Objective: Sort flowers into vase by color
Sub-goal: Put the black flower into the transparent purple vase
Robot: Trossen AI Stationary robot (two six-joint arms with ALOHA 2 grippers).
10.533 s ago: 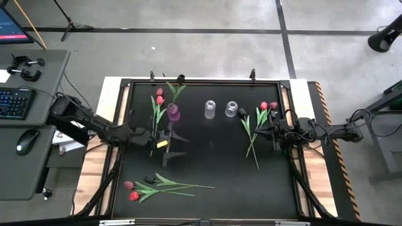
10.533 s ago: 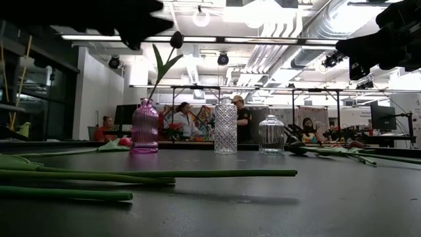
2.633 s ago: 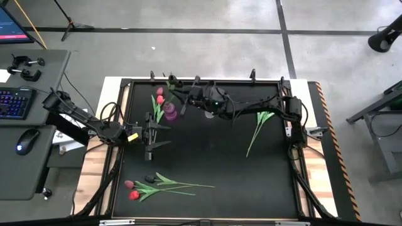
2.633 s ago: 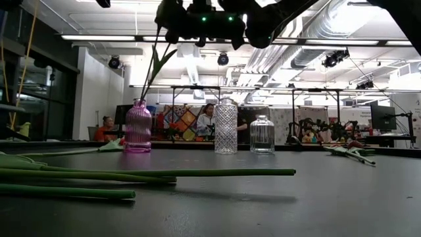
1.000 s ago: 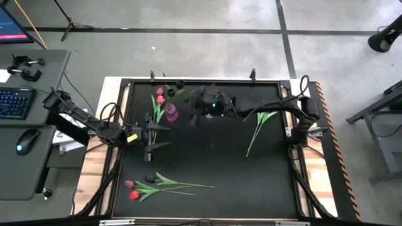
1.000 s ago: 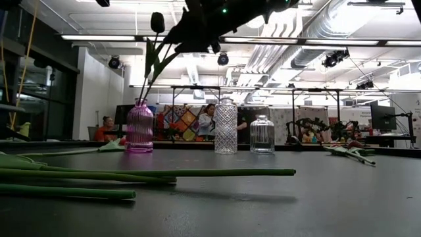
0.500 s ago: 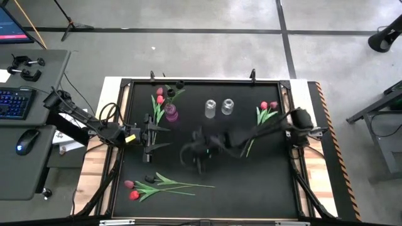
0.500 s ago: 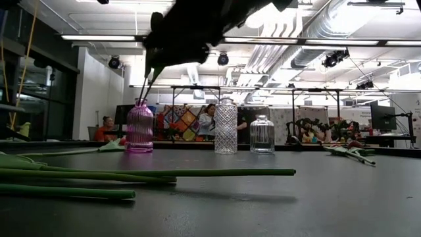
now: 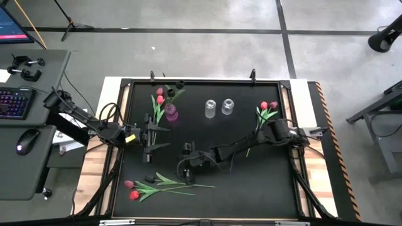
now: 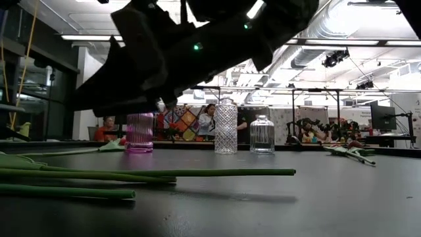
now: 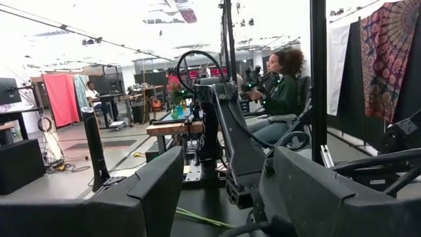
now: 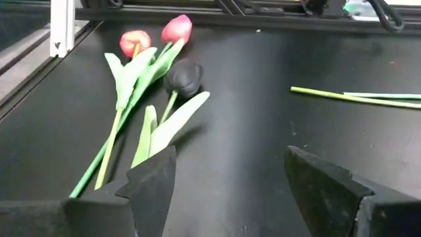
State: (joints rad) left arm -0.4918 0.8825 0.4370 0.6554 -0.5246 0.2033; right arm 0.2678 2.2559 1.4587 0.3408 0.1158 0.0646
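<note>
Left tool [image 9: 151, 133] sits spread and empty at the desk's [image 9: 251, 188] left edge. Three flowers [image 9: 147, 186] lie flat at front left. Right tool [image 9: 186, 168], spread and empty, hovers just beside their stems.

three vases stand in a row near the desk's [image 9: 207, 201] far edge: one vase [image 9: 171, 114] toward the far left corner with two flowers [image 9: 176, 90] in it, two more vases [image 9: 218, 107] just right of it at mid-edge. flowers [image 9: 157, 103] lie beside the left vase. another bunch [image 9: 264, 113] lies by the right edge. a third bunch [image 9: 151, 185] lies near the front left corner, the right gripper [image 9: 186, 169] just behind it. the left gripper [image 9: 151, 135] is at the left edge.
</note>
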